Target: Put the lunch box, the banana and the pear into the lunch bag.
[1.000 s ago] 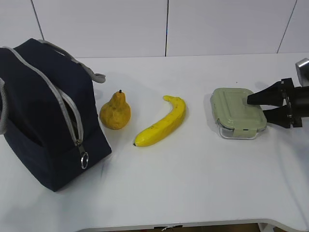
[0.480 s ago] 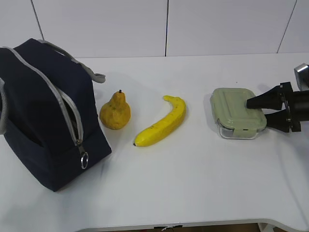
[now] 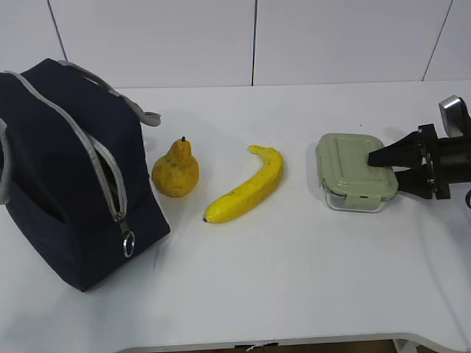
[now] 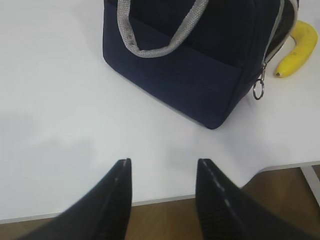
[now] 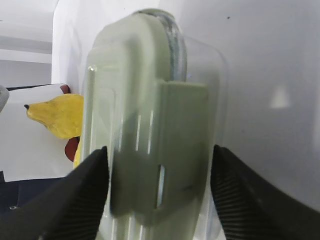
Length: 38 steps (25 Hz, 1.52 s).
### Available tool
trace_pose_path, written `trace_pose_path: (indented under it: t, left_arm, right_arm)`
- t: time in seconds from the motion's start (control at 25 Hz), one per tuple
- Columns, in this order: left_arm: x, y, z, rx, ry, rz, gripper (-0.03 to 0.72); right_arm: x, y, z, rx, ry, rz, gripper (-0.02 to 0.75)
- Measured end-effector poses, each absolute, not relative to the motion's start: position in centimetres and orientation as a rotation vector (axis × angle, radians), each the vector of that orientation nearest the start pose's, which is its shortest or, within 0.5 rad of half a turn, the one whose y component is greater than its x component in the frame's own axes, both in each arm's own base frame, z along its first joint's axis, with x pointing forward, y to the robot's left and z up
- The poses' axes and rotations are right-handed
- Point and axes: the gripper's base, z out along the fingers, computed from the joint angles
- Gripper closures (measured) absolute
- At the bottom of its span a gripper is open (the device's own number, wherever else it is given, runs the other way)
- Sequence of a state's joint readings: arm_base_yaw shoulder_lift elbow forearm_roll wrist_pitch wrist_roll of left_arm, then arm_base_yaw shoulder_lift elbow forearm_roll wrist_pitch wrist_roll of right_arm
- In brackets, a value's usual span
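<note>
Since 1 s ago: lunch box [image 3: 356, 171] has slid a little left on the tabletop [image 3: 294, 279], twd the banana, and my right tool [image 3: 385, 169] has moved a bit left with it in exterior view, riding slightly lower. Rest unchanged.

Right tool: one finger lies over the sage lid, the other sits at the box's right end, lower; wrist view shows both dark fingers [image 5: 77, 200] flanking the box end w/ side clip [image 5: 182, 145] between them, pads still closing on the box – not yet clamped on lunch box as far as I can see. Box looks a bit tipped in exterior view, right end raised; can't be sure it's off the surface.

Left tool [image 4: 162, 172]: fingers spread apart, nothing between them, hanging over bare tabletop near its front edge, lunch bag [image 4: 200, 65] ahead and well apart.

Layout, exterior view, L to R: lunch bag [image 3: 70, 176] far left, zip open at top, ring pull hanging at front corner, grey handles up. Pear [image 3: 176, 170] upright just beside bag's right side, stem up. Banana [image 3: 246, 185] lying flat mid-table, curved, apart from pear. Lunch box right of banana, gap between
</note>
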<state>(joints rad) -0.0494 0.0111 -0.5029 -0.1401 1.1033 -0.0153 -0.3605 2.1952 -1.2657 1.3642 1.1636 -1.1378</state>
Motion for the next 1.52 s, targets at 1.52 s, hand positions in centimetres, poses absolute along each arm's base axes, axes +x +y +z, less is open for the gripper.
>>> trace_pose_path:
  t: [1.52]
  left_arm:
    - [-0.64, -1.11, 27.54, 0.045, 2.093, -0.208, 0.383]
  right_arm:
    - [39.46, -6.03, 11.91, 0.182, 2.336, 1.367, 0.368]
